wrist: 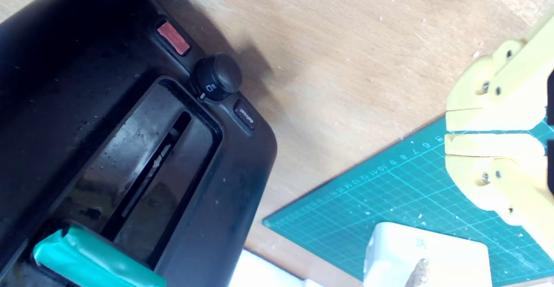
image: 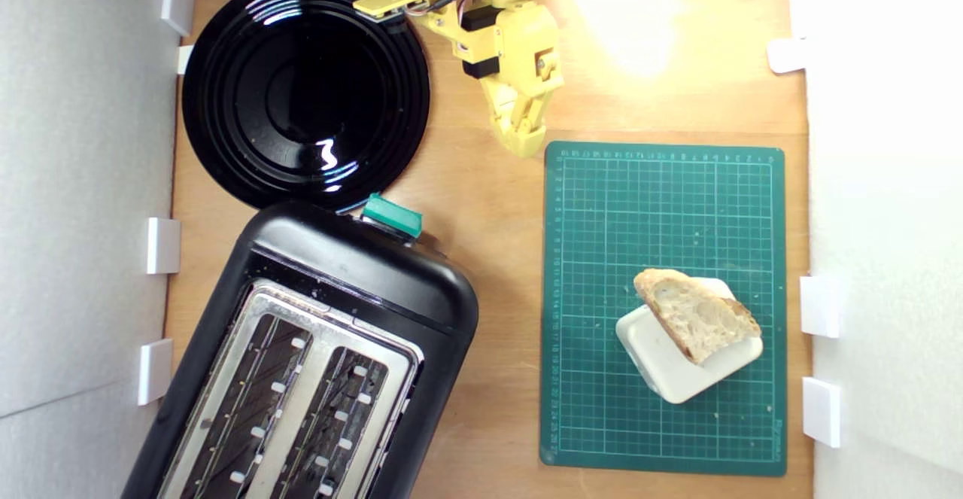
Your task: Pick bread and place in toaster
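Exterior view: bread [image: 698, 321] lies across a white block [image: 681, 367] on the green cutting mat [image: 602, 258], near the mat's lower right corner. Toaster [image: 353, 273] sits at the table's [image: 489, 258] lower left, slots empty. Claw [image: 524, 140] hangs beside the black plate [image: 301, 92], tips together, gripping nothing.
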Controlling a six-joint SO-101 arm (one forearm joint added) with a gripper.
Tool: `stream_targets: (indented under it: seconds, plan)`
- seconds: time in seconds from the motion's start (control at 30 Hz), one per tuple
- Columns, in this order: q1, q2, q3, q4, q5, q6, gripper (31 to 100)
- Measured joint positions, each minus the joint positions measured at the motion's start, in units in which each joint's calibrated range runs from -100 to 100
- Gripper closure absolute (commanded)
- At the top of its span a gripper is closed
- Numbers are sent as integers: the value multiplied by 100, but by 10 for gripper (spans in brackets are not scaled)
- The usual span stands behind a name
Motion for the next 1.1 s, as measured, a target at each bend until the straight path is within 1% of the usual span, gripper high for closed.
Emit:
stream_targets:
  seconds: [0.87,1.1]
  plan:
    - [0,8,0,0,0,5,977]
    - [0,487,-28,0,-119,5,977]
